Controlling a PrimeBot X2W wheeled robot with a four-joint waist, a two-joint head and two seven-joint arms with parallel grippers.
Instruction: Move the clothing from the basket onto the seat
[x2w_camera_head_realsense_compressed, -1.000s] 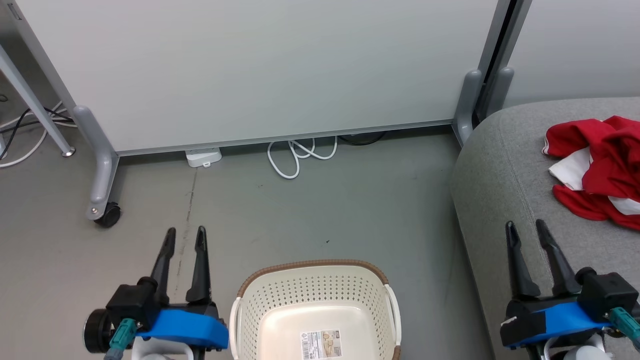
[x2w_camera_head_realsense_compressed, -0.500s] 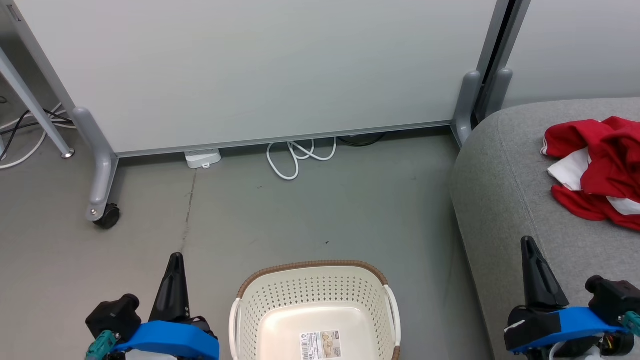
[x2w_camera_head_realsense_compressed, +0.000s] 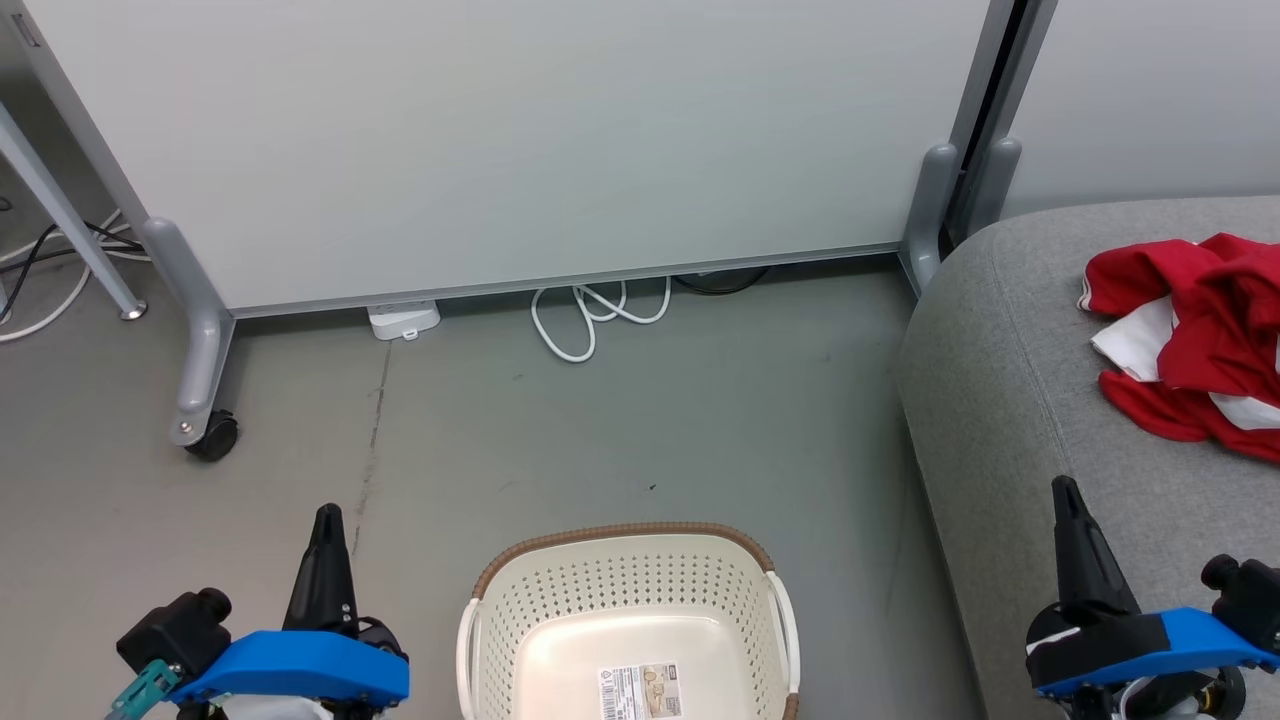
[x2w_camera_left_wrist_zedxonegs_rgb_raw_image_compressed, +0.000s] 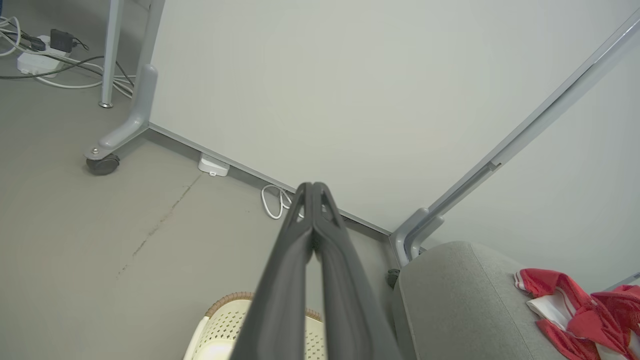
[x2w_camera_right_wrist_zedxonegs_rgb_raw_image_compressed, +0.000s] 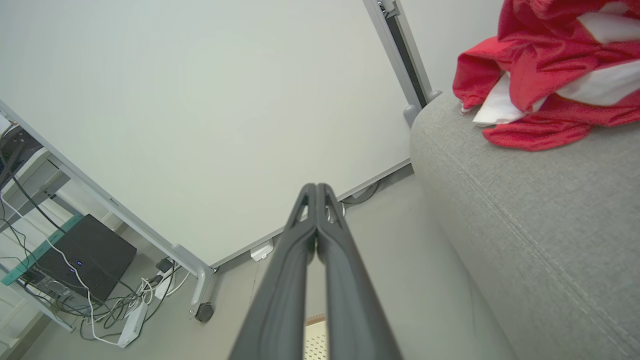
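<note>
Moved since a second ago: left claw (x2w_camera_head_realsense_compressed: 327, 520) and right claw (x2w_camera_head_realsense_compressed: 1067, 495) had their fingers spread back then, now each pair is pressed together, and both sit lower in the head view; basket (x2w_camera_head_realsense_compressed: 620, 530), clothing (x2w_camera_head_realsense_compressed: 1185, 340) and seat (x2w_camera_head_realsense_compressed: 1010, 400) haven't budged.
Left claw: clenched on nothing, fingers tip to tip in its wrist view, hanging over the floor (x2w_camera_head_realsense_compressed: 600, 430) just left of the basket.
Right claw: same deal, clenched and holding nothing, over the front part of the seat, well apart from the clothing.
Clothing: crumpled red and white heap lying on top of the seat, toward the right edge of the head view.
Seat: grey fabric sofa with a rounded corner and a stitched seam, right of the basket.
Basket: cream, perforated, brown rim, on the floor between the two claws; barcode label (x2w_camera_head_realsense_compressed: 640, 690) on its pale bottom.
Background: pale partition panel (x2w_camera_head_realsense_compressed: 500, 140) on a caster wheel (x2w_camera_head_realsense_compressed: 212, 437), white cable (x2w_camera_head_realsense_compressed: 580, 320) looped on the floor by its lower edge.
</note>
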